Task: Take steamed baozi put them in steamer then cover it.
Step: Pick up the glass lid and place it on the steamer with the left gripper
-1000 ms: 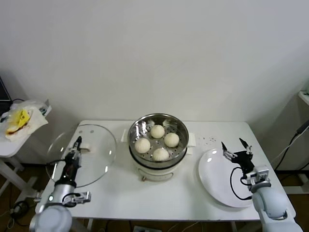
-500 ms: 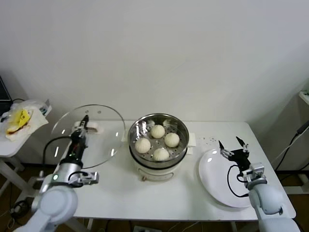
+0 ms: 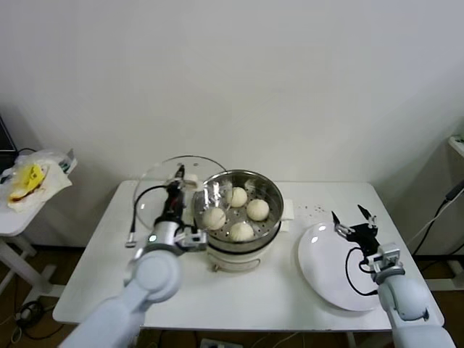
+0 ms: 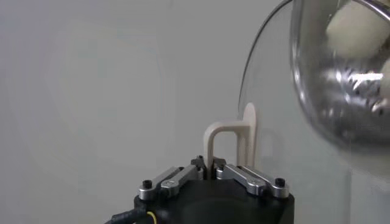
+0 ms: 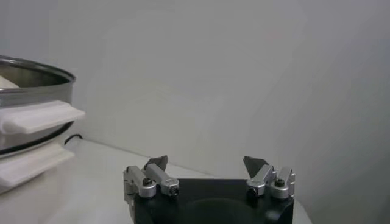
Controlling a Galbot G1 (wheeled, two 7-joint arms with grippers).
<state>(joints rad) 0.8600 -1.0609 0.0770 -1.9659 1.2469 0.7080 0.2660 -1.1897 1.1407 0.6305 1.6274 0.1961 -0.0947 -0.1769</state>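
White and rectangular, the bench stands against a plain pale wall and carries everything within reach. Nearest on the robot's right lies a flat round white plate, with the right gripper hovering over its far edge, its jaws spread wide and holding nothing. In the middle of the bench sits the round shiny stainless-steel steamer on a white electric pot base with side handles, uncovered, and inside it four small cream-white domed baozi rest on the perforated floor, clustered close together. Just to the steamer's left, the left gripper is clamped on the white oblong handle of the round clear glass cover with its metal rim. The cover hangs tilted in the air beside the steamer, its near edge at or overlapping the basket's left rim; whether glass and steel touch cannot be told. The left arm and its black cable stand between the camera and part of the cover. Farther off, at the robot's far left, a small white side table holds a crumpled white bag with something yellow inside, well apart from the bench.
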